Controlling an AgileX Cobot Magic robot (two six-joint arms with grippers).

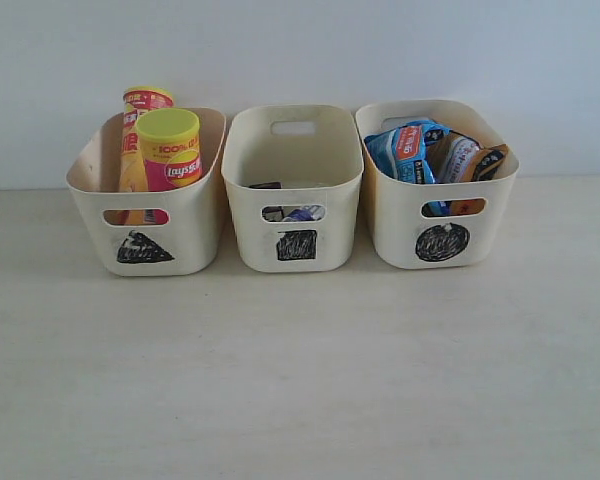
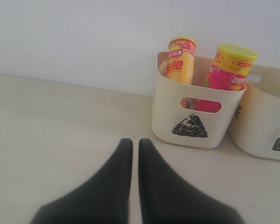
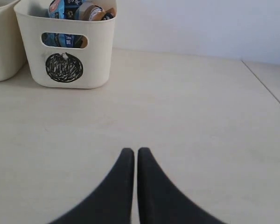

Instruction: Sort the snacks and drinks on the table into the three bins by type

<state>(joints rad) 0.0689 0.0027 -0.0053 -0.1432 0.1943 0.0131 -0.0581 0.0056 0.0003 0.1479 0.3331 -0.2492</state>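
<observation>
On the desk [image 1: 300,380], we see three loaded bins [image 1: 255,215]; our left tool [image 2: 136,142] and right tool [image 3: 135,150] are pinched closed, holding nothing.

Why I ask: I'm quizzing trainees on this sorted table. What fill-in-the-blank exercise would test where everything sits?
The pink chip tube and the yellow-orange chip tube stand in the left bin, marked with a ____.
The blue bag and the orange bag lie in the right bin, marked with a ____.
The pink chip tube's lid is ____.
The left gripper and right gripper are both ____.
Missing words: triangle; circle; yellow; shut.
</observation>
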